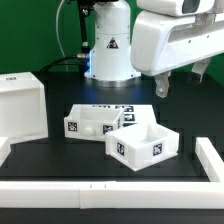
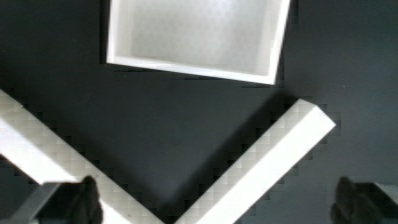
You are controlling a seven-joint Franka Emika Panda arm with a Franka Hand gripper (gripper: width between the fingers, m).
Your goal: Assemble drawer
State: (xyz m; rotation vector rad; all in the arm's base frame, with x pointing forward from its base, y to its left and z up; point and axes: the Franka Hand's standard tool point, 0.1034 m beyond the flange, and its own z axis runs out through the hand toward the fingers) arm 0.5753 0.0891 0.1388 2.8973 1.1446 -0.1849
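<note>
The large cube-shaped white case point(image 1: 22, 105) stands at the exterior view's left. Two small white tagged trays lie in the middle, one further back point(image 1: 92, 122) and one nearer the front point(image 1: 142, 145), touching each other. My gripper point(image 1: 182, 82) hangs high above the table at the exterior view's right, open and empty, well apart from the trays. In the wrist view, a white open-topped tray point(image 2: 196, 40) lies far beyond my gripper point(image 2: 217, 205). I cannot tell which tray it is. The dark fingertips point(image 2: 63, 205) stand wide apart with nothing between them.
Low white border rails run along the front point(image 1: 110, 190) and the exterior view's right point(image 1: 210, 160). In the wrist view two rails point(image 2: 276, 150) meet in a corner below the gripper. The marker board point(image 1: 118, 107) lies behind the trays. The robot base point(image 1: 108, 50) stands at the back.
</note>
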